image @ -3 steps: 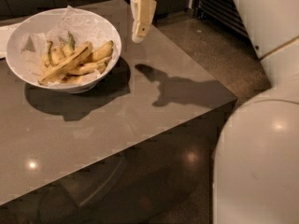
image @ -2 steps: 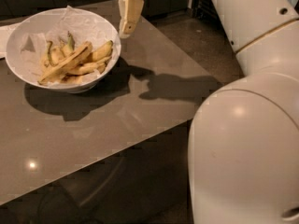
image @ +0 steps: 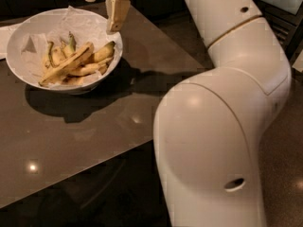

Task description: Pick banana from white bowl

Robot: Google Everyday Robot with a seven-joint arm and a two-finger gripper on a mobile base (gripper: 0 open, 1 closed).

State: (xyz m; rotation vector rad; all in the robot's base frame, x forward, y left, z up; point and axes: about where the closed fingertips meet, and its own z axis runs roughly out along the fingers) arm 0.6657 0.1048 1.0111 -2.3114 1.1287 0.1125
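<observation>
Banana (image: 66,64): lies slantwise in the white bowl (image: 72,86), on top of the shorter bananas (image: 97,55), resting on crinkled paper (image: 32,45). Untouched. Bowl sits at the far left of the dark table (image: 94,126). Gripper (image: 116,19): hangs pointing down over the bowl's far right rim, above and clear of the fruit, carrying nothing; part open. White arm (image: 222,108) fills the right foreground.

the long, curved yellow banana with brown streaks (image: 68,63) lies diagonally on the shorter bananas (image: 97,56) inside the wide, glossy, paper-lined white bowl (image: 80,85); the gripper (image: 113,27) hangs over the bowl's right rim.
</observation>
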